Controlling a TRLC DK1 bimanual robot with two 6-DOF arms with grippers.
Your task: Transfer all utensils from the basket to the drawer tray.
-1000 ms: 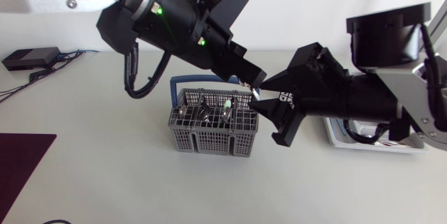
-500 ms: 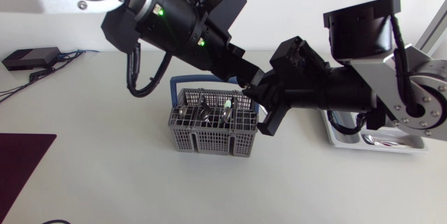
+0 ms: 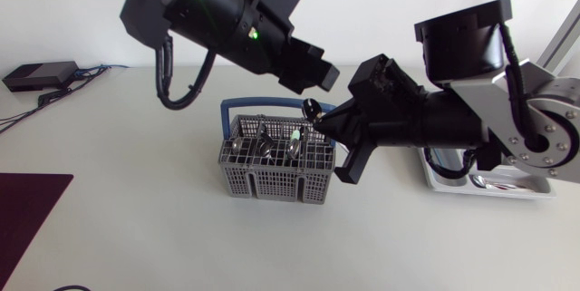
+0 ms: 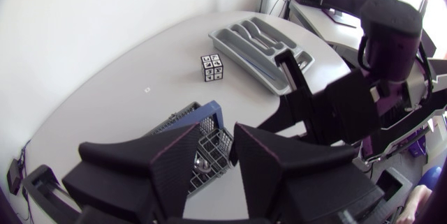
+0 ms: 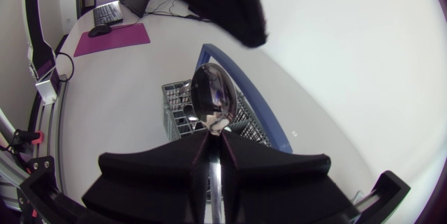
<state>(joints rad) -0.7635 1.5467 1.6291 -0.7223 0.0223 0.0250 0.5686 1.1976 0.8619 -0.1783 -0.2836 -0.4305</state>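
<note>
The grey drawer tray (image 4: 260, 37) lies apart from the basket (image 3: 272, 179) (other utensils (image 3: 263, 146) stand in it). By the basket's far corner the right gripper (image 5: 215, 140) clamps a spoon (image 5: 213, 97) by its handle. The left gripper (image 4: 218, 132), fingers slightly parted, holds nothing.

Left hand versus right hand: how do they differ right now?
The left hand is open and empty; the right hand is shut on a spoon. The left hand hangs above the basket; the right hand sits beside its rim. Both are matte black, close together.
</note>
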